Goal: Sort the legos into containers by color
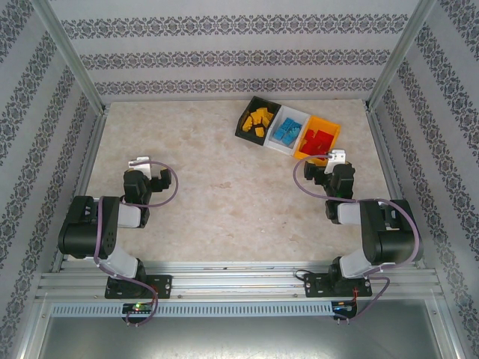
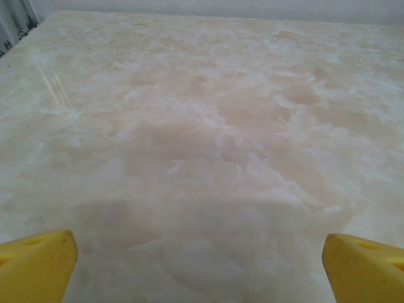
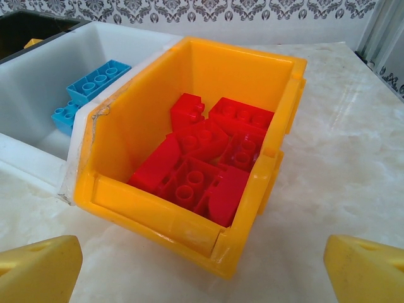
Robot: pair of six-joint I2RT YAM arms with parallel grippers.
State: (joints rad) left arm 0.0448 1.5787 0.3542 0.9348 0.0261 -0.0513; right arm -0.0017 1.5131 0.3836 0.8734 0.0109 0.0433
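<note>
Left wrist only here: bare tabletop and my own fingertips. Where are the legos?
Observer: The top view has yellow legos in the black bin, at the table's far right.
Operator: Blue ones?
Observer: Blue legos lie in the white bin, the middle one.
Operator: Red? And the right hand?
Observer: Red legos are piled in the orange bin. The right hand is open just in front of it, holding nothing.
</note>
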